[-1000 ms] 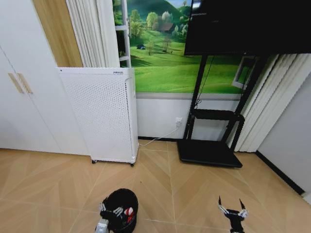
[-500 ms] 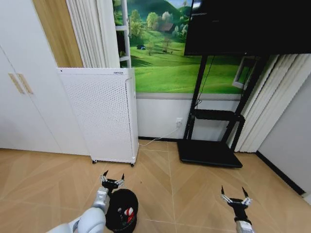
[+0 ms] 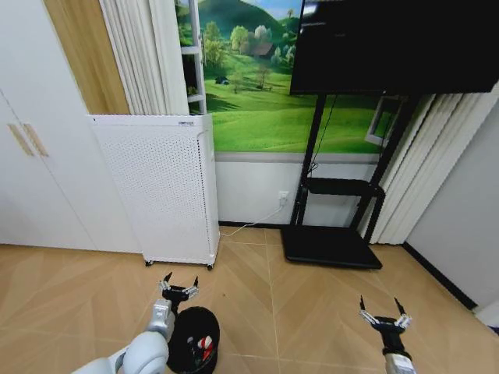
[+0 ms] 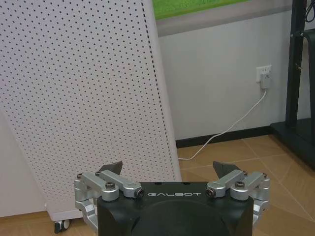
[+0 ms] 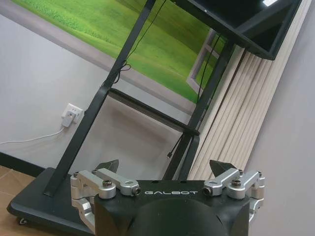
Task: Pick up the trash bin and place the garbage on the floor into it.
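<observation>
Head view: the bin [image 3: 194, 340] stands on the wood floor [image 3: 304, 312] at the lower edge, a little in front of the white appliance [image 3: 156, 187]. Red and white litter [image 3: 204, 344] lies inside it. The left end effector [image 3: 178, 284] hovers just above the bin's far rim, fingers spread, pinching nothing. The right end effector [image 3: 381, 308] hangs well apart on the other side over bare floor, fingers spread too. Behind stand a black TV stand [image 3: 331, 234] under a dark screen [image 3: 390, 43], and a meadow mural [image 3: 257, 93].

Left wrist view: the left end effector [image 4: 170, 169] faces the appliance [image 4: 83, 98], its two dark fingertips [image 4: 112, 167] wide apart and empty. A white cable [image 4: 226, 132] runs from a wall socket [image 4: 264, 76] to the floor.

Right wrist view: the right end effector [image 5: 167, 167] points at the TV stand [image 5: 98, 128], fingertips [image 5: 222, 167] wide apart, holding nothing.
</observation>
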Tool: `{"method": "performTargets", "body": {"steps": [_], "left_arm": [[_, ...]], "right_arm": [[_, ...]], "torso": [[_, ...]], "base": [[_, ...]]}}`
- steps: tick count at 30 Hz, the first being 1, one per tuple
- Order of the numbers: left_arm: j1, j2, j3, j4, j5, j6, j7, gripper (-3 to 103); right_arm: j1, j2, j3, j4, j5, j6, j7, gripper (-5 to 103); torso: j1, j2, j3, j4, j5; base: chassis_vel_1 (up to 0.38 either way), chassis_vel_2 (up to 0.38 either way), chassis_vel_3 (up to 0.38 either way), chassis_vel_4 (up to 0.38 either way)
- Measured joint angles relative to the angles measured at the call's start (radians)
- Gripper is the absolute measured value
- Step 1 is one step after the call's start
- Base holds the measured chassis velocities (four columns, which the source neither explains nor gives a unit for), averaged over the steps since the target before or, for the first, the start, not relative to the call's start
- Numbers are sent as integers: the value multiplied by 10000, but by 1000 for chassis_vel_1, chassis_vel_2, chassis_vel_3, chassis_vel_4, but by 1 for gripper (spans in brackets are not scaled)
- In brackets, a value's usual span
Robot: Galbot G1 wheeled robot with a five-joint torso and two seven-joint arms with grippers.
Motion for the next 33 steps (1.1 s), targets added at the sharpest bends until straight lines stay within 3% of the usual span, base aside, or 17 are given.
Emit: {"method": "performTargets", "body": {"steps": [33], "left_arm": [[45, -10, 96, 124, 246, -180, 96, 100]], "right_arm": [[84, -3, -64, -169, 20, 18, 6, 100]], "torso": [[514, 1367, 852, 1, 0]], "base": [[-2, -2, -3, -2]]}}
